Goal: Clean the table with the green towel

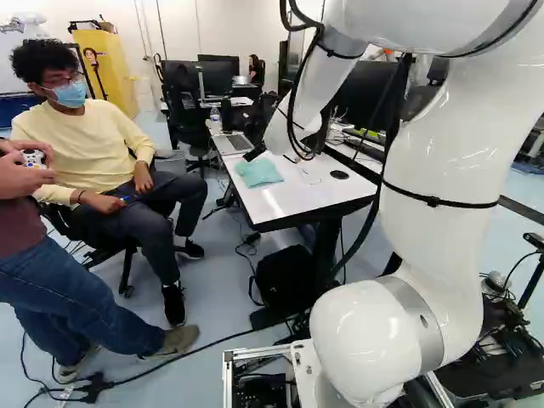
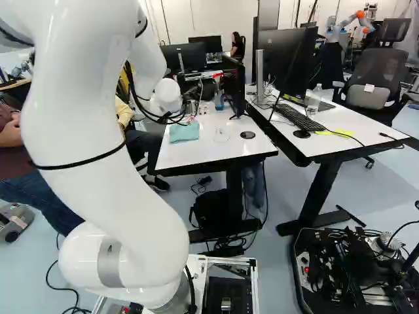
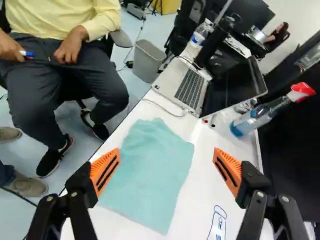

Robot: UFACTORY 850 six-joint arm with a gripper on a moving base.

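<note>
Towel [image 3: 147,175] lies spread on the white table [image 3: 197,195], ahead of our gripper [image 3: 166,156], whose fingers stand wide and empty. Height seems hard to judge from here — closing too high, we'd pinch air; driving too low, we'd jam the fingertips. Blue handwriting [image 3: 219,221] marks the surface — too small for us to read.
</note>
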